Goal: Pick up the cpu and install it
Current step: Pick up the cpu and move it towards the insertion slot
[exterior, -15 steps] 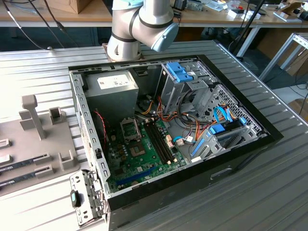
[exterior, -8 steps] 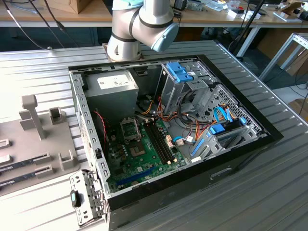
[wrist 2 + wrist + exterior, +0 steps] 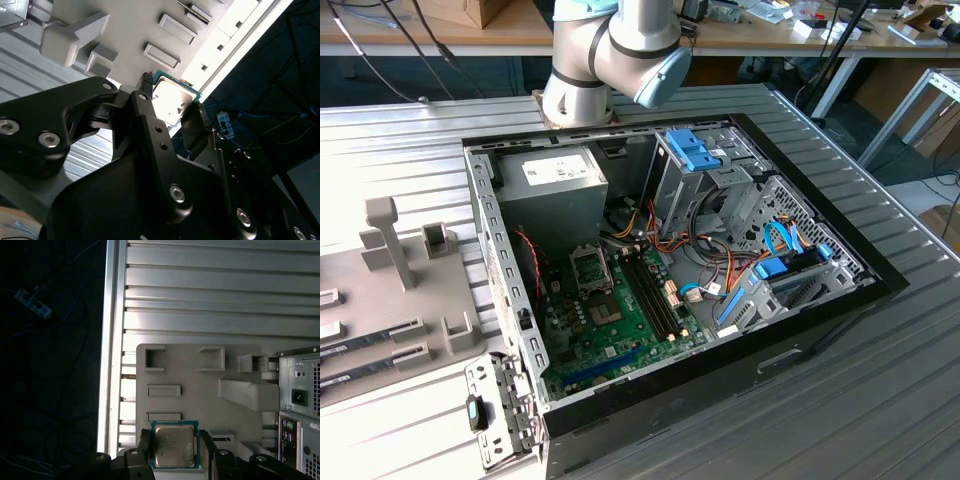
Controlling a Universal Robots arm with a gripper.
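Observation:
The cpu [image 3: 174,444], a small square chip with a silvery top and a green rim, sits between my gripper's [image 3: 174,452] black fingers [image 3: 144,447] in both wrist views. The jaws press on two opposite edges of the chip. In the second wrist view the cpu [image 3: 171,100] hangs in the gripper [image 3: 172,102] over the grey fixture plate [image 3: 130,30]. In the exterior view the green motherboard [image 3: 620,330] lies in the open computer case, with its dark socket [image 3: 590,266] near the power supply. The arm [image 3: 610,50] rises at the back of the case.
The grey fixture plate [image 3: 410,300] with raised blocks and pockets lies at the exterior view's left of the case [image 3: 820,320]. Inside the case are a power supply [image 3: 550,185], blue drive cages [image 3: 770,275] and cables. The ribbed table's edge [image 3: 107,340] drops to dark floor.

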